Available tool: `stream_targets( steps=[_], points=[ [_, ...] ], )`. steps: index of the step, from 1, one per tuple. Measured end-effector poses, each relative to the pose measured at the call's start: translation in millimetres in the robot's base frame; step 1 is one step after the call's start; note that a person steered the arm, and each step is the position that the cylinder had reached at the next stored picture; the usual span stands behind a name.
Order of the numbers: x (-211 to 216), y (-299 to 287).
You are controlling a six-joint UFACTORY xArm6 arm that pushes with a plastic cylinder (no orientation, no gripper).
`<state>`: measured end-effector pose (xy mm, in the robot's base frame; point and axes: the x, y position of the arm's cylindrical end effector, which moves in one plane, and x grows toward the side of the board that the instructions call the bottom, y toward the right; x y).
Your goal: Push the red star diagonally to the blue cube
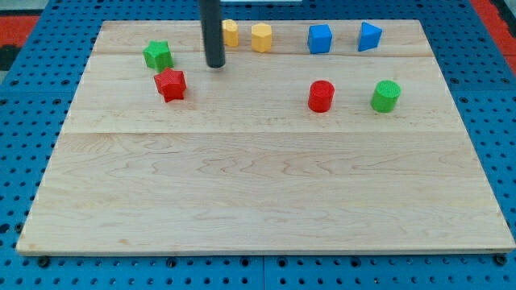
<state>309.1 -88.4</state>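
Observation:
The red star (170,84) lies on the wooden board near the view's upper left. The blue cube (320,38) sits near the top edge, right of centre. My tip (214,64) is the lower end of the dark rod, which comes down from the view's top. It stands up and to the right of the red star, apart from it, and well left of the blue cube.
A green star (158,55) lies up-left of the red star. Two yellow blocks (230,33) (261,37) sit by the top edge, the left one partly behind the rod. A blue triangular block (369,36), a red cylinder (321,96) and a green cylinder (386,96) lie to the right.

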Motion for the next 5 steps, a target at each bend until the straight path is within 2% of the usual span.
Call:
stream_targets(
  steps=[1,2,3,4,5],
  points=[
    [-2,-51],
    [26,-53],
    [41,2],
    [25,-64],
    [46,-84]
  ],
)
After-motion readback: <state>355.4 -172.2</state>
